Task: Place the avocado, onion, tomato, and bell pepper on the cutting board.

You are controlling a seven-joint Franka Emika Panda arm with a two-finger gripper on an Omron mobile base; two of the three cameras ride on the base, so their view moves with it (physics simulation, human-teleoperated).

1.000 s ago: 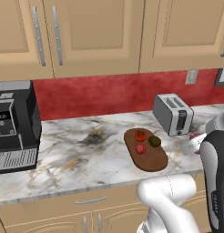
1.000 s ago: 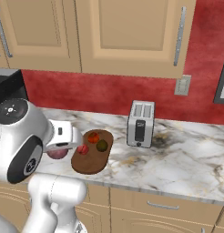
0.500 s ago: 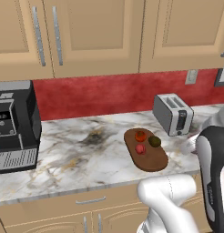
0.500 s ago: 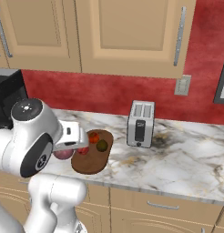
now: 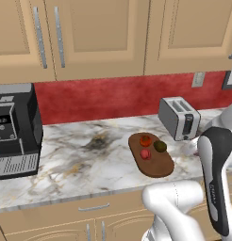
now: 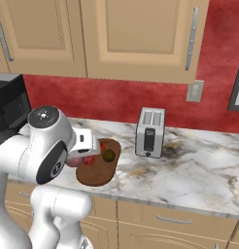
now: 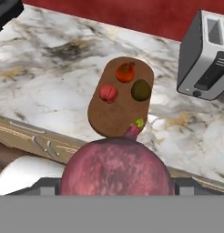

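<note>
A big pinkish-purple onion fills the bottom of the hand view, held in my gripper, whose fingers show on either side of it. In the right base view the onion hangs just left of the dark oval cutting board and above the counter's front edge. On the cutting board lie the tomato, the red bell pepper and the dark olive avocado. The left base view also shows the cutting board, with the avocado on it.
A silver toaster stands on the marble counter right of the board. A black coffee machine sits at the far left. Wooden cabinets hang above the red backsplash, and drawers run below the counter edge.
The arm has swung a little, carrying the onion slightly right toward the board. The three items on the board have not moved.
</note>
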